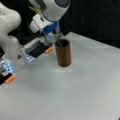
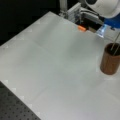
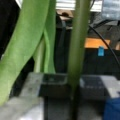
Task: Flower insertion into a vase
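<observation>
One pale, matte desk fills both front views, smooth and flat. On it the vase stands upright, a plain dark brown cylinder with a wood-like look and a round mouth, toward a front view's right. Above its rim hangs the hand, closed on the flower stem, a thin green rod whose lower end already dips inside the mouth. Long glossy leaves curve beside it in the wrist view. To do this well, I judge, keep the stem near vertical and clear of the rim.
</observation>
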